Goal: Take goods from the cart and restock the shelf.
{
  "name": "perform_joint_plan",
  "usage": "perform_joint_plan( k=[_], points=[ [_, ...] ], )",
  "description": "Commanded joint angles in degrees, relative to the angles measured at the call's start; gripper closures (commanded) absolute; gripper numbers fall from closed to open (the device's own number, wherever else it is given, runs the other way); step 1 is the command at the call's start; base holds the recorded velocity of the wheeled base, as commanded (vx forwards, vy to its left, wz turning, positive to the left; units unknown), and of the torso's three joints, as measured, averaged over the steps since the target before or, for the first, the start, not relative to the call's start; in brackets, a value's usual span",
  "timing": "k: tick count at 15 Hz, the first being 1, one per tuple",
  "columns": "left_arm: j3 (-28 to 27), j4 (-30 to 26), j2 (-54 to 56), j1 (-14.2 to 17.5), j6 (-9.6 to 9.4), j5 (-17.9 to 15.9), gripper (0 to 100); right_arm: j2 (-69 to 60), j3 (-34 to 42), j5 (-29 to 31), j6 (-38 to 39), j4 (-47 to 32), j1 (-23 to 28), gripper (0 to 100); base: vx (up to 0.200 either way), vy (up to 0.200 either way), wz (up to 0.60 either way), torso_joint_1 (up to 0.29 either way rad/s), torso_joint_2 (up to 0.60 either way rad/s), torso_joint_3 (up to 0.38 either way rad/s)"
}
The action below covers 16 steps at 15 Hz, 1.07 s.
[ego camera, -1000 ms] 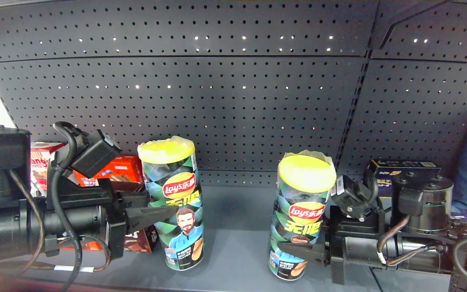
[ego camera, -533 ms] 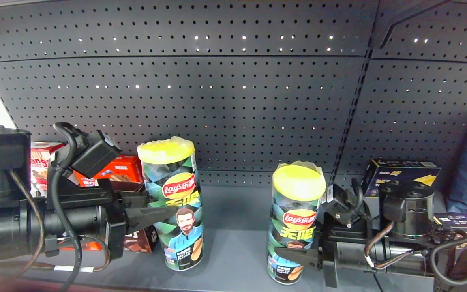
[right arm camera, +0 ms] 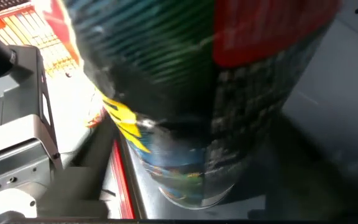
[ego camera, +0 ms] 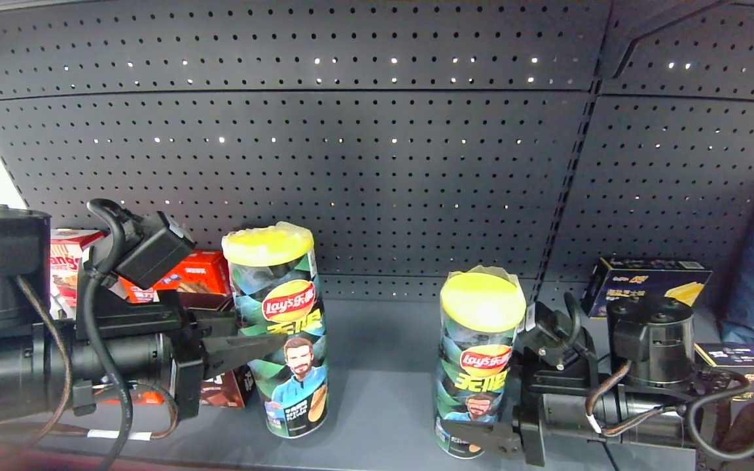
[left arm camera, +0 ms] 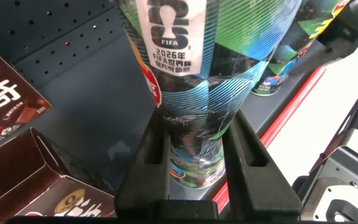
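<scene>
In the head view, the left can (ego camera: 280, 327) is seen standing upright on the shelf (ego camera: 377, 347), just beside an orange box (ego camera: 187, 273), and is clasped at mid-height by the left gripper (ego camera: 267, 335). The right can (ego camera: 480, 353) is upright, being released low on its body by the right gripper (ego camera: 475, 422), near the shelf's front edge. Whether its base is touching the deck cannot be told. A dark box (ego camera: 645, 278) lies further right at the back. In the left wrist view, the left can is shown pinched between both fingers, its base planted on the shelf, with a brown box (left arm camera: 17, 124) close by. In the right wrist view, the right can is seen close up above the red edge strip (right arm camera: 124, 180); the fingers cannot be made out there. Releasing the right can is judged to be the step in hand. The grip is loosened; provided the can is down, the gripper should now back away with it kept vertical, since a tall can let go on the edge could topple. Compared with a second ago, the right can and its gripper have been brought lower and slightly leftward, uncovering more of the dark box; the left can and left gripper are unchanged.
</scene>
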<state>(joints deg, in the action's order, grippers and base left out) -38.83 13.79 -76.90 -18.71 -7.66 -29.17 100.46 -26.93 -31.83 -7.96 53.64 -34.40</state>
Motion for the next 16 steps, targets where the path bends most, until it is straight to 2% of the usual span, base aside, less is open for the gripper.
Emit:
perform_joint_plan(
  k=[1,9,12,15,16],
  points=[
    [0.2,0.0,0.1,0.0,0.01,0.0,100,-0.3,0.4,0.0,0.0,0.0,0.5,0,0.0,0.0,0.0,0.0,0.0,0.0],
    [0.2,0.0,0.1,0.0,0.01,0.0,100,-7.7,6.0,0.7,0.0,0.0,3.9,0,0.0,0.0,0.0,0.0,0.0,0.0],
    [0.1,0.0,0.2,-0.1,0.01,0.0,100,-16.6,7.2,1.4,-0.1,-0.1,4.0,0,0.0,0.0,0.0,0.0,0.0,0.0],
    [-0.3,0.0,0.2,-0.2,0.01,0.0,100,-26.3,6.7,7.8,1.3,-3.4,3.9,0,0.0,0.0,0.0,0.0,0.0,0.0],
    [-0.4,0.1,0.2,-0.2,0.01,0.0,100,-30.9,6.5,13.1,1.3,-6.3,3.8,0,0.0,0.0,0.0,0.0,0.0,0.0]
  ],
)
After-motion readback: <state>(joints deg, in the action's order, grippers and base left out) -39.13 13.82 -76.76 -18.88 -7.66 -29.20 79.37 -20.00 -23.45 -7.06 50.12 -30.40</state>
